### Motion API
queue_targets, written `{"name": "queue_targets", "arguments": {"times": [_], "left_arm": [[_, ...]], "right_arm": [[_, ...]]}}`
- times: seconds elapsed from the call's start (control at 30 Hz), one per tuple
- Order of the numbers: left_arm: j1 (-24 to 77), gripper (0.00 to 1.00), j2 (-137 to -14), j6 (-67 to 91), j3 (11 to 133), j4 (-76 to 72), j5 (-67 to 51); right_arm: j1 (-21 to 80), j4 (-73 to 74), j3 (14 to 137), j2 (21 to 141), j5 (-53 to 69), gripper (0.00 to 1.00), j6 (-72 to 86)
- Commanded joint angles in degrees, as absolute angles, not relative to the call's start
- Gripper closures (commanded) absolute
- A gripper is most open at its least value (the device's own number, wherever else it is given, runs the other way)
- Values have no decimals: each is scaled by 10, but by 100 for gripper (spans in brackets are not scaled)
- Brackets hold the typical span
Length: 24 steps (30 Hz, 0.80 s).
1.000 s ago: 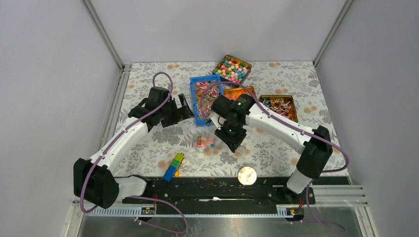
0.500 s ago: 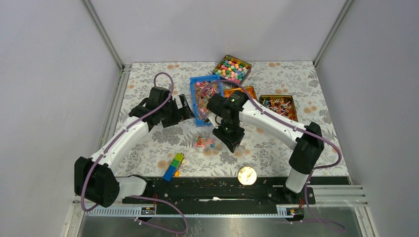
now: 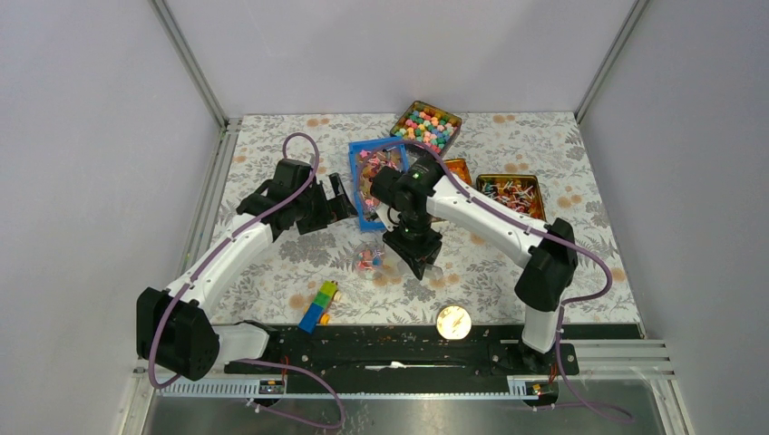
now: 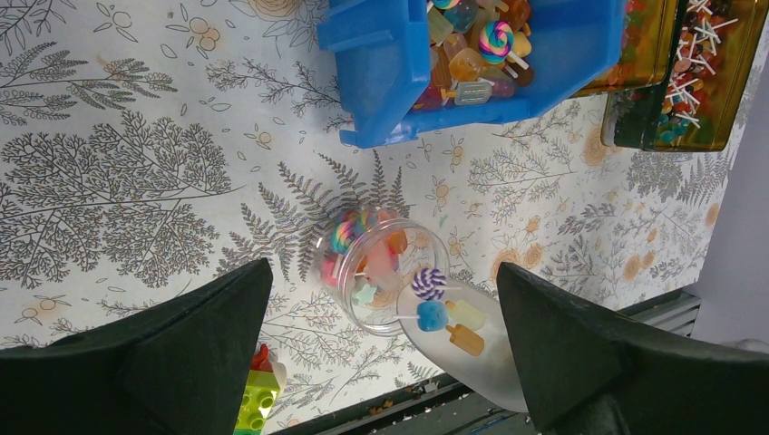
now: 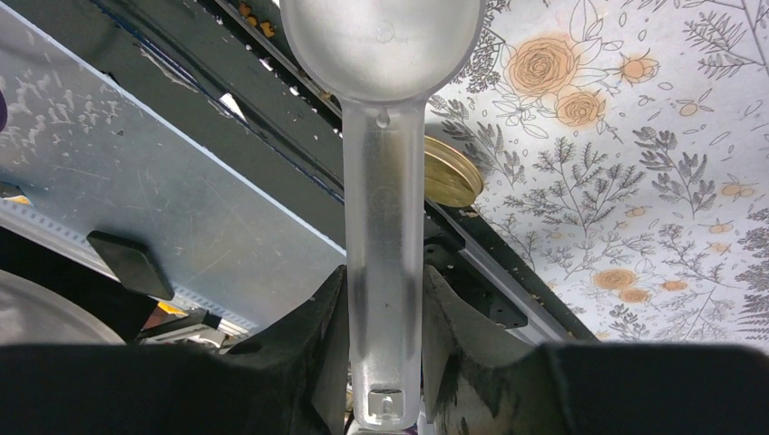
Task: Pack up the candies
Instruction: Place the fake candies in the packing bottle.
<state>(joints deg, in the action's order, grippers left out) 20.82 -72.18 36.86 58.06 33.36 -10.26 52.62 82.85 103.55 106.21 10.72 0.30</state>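
Overhead, Scoop Meets Jar's Rim

Spread on a flower-printed counter (image 3: 272, 145) are one glossy, rectangular blue plastic bin (image 4: 381, 54) and three see-through amber plastic tubs. Nearer the arms stands one round clear jar (image 4: 413, 237), with a frosted plastic scoop (image 5: 385, 227) at its edge. Right fingers (image 5: 317, 353) clamp the scoop's flat handle. Left fingers (image 4: 181, 353), black and wedge-shaped, stand spread wide, gripping nothing. Candies (image 4: 496, 38), tiny swirled lollipops and bar-shaped sweets on sticks in pink, purple, blue and amber, fill the bin and jar, and a few lie on the scoop.
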Motion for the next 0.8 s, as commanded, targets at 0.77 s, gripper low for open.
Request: {"name": "queue_targets", "arguments": {"times": [0.77], "left_arm": [[206, 1, -701, 363, 591, 319, -109]], "right_arm": [[534, 904, 1081, 1078, 135, 100, 40]]}}
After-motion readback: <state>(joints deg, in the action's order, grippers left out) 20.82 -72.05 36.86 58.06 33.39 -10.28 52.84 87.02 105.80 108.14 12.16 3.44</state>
